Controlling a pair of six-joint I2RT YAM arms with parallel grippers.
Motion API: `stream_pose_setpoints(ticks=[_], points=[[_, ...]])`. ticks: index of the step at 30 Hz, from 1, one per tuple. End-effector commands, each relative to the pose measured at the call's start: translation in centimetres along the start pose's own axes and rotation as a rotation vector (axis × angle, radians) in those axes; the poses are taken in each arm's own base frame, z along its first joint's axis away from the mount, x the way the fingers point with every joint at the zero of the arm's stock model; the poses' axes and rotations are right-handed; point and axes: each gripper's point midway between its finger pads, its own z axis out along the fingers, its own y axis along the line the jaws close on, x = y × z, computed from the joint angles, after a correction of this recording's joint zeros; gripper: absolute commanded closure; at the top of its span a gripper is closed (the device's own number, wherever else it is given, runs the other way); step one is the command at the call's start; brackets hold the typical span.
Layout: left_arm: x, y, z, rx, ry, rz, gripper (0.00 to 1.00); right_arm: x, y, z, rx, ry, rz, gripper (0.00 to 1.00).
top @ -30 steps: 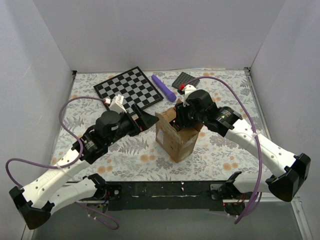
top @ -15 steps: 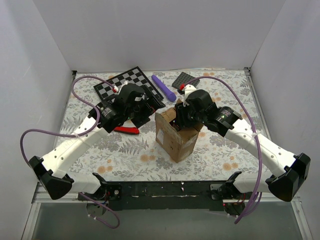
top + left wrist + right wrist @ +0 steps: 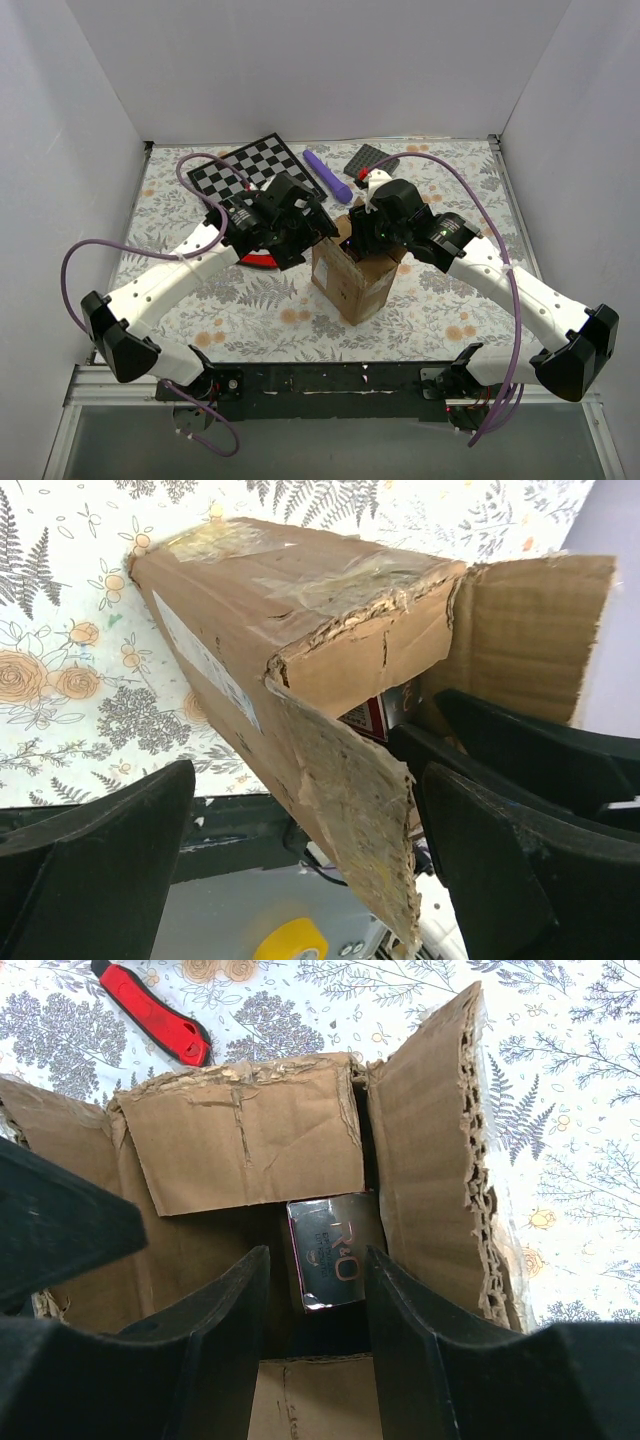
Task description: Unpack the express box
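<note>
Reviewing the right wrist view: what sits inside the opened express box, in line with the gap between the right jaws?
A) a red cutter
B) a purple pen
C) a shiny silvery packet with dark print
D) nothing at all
C: a shiny silvery packet with dark print lies down inside the express box, whose flaps stand open, in line with the gap between the right jaws. The red cutter lies outside on the tablecloth.

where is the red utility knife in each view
Top external: red plastic utility knife just left of the opened brown cardboard box, partly under the left arm.
Left wrist: not in it.
Right wrist: top left, beyond the box's far flap.
Shared landmark: that box, in all three views.
</note>
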Motion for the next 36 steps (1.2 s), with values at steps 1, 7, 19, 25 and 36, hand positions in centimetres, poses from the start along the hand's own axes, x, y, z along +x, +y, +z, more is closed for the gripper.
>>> stream_pose_setpoints(ticks=[1,7,19,25,36], points=[[0.7,-0.9,-0.1,0.001,0.025,0.051,0.02,-1.8,0.5,-0.3,-0.005,-0.062,0.008,0.49],[1.9,-0.7,0.1,0.019,0.042,0.093,0.27,-1.7,0.4,-0.4,-0.005,-0.062,0.010,0.49],[2.5,1.6,-1.0,0.228,-0.006,0.074,0.59,-2.1,0.5,-0.6,-0.006,-0.074,0.007,0.49],[1.8,1.7,-2.0,0.406,-0.087,0.042,0.74,-1.7,0.5,-0.4,-0.017,-0.080,0.009,0.50],[2.6,3.3,0.9,0.400,-0.090,0.049,0.92,-0.4,0.3,0.8,-0.014,-0.034,-0.027,0.57]])
